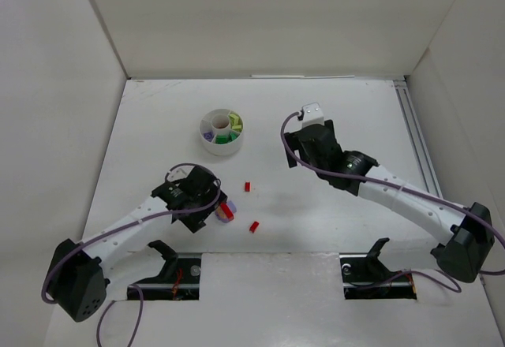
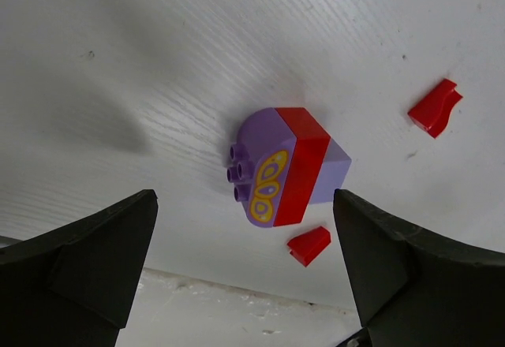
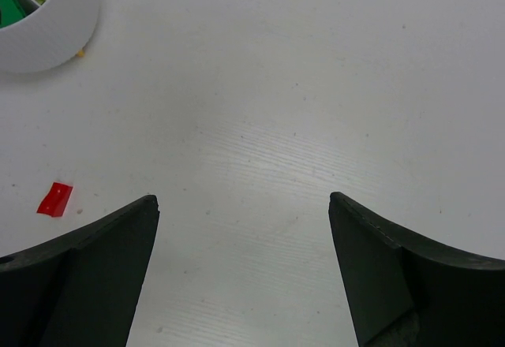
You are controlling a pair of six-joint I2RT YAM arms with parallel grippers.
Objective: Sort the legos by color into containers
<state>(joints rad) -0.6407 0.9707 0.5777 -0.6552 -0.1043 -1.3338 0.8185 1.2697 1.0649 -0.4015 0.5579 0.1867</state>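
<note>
A lavender brick with a red layer and a yellow pattern (image 2: 288, 166) lies on the table, also in the top view (image 1: 226, 212). My left gripper (image 2: 245, 205) is open just above it, its fingers either side and not touching; in the top view it (image 1: 217, 205) is beside the brick. A small red wedge (image 2: 309, 245) lies close by, and another red piece (image 2: 435, 107) farther off. The white divided tub (image 1: 221, 132) holds lavender, green and pale yellow legos. My right gripper (image 3: 243, 201) is open and empty over bare table, right of the tub (image 3: 39, 39).
Two loose red bricks lie in the top view, one (image 1: 247, 185) mid-table and one (image 1: 254, 226) near the front seam. The right wrist view shows one red brick (image 3: 54, 199) at its left. White walls enclose the table on three sides.
</note>
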